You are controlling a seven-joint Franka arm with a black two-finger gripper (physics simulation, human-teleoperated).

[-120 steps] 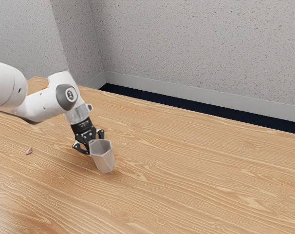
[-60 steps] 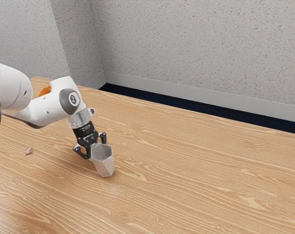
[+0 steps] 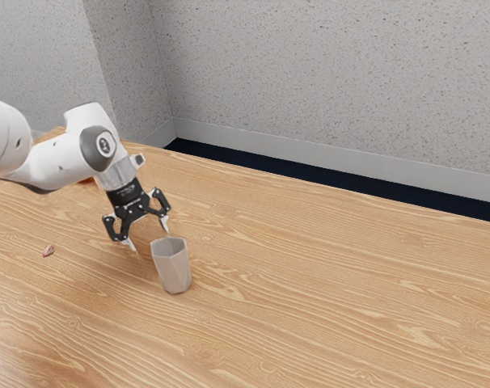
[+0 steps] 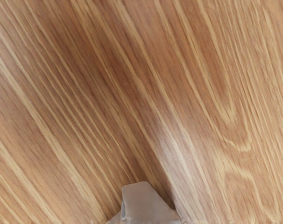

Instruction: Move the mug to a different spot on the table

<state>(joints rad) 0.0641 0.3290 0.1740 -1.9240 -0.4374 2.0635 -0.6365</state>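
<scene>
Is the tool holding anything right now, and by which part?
Nothing is held. The tool is open, raised beside the mug, which stands upright on the table.

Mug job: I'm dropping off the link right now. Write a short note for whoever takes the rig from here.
Tool: open, holding nothing, raised off the table just to the exterior view's left of the mug.
Mug: upright on the wooden table, not touching the tool.
Done: half a second ago the tool was shut on the mug; it has since let go and lifted away.
Left: check that this spot differs from the mug's starting spot, which these pictures do not show, then probably pull the arm clear.
Also there: a small pink scrap farther to the exterior view's left.
</scene>
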